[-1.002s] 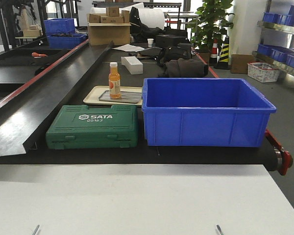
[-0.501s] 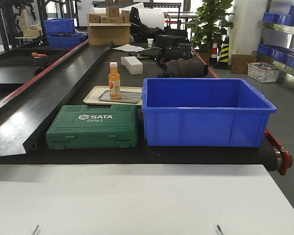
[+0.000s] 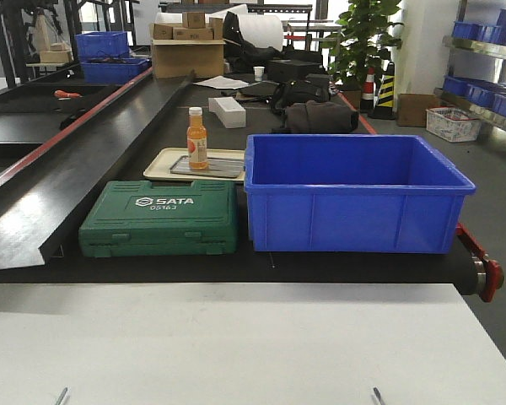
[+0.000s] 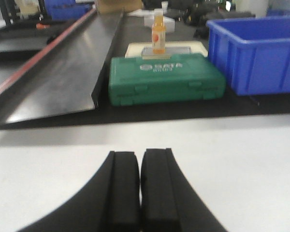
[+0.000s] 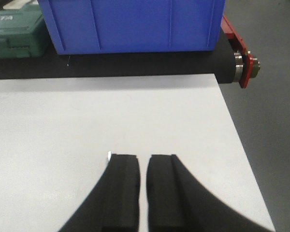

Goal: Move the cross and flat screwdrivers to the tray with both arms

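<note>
Hovering over white table [image 5: 135, 116], L jaws shut, R jaws nearly shut, both empty.

We find our left gripper [image 4: 140, 157] low over the white counter [image 4: 241, 164], its two curved black fingers [image 4: 125, 183] pressed together. Our right gripper [image 5: 144, 159] sits likewise, with a thin slit between its black fingers.

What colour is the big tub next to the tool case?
The tub is bright blue, clearest in the front view.
</note>
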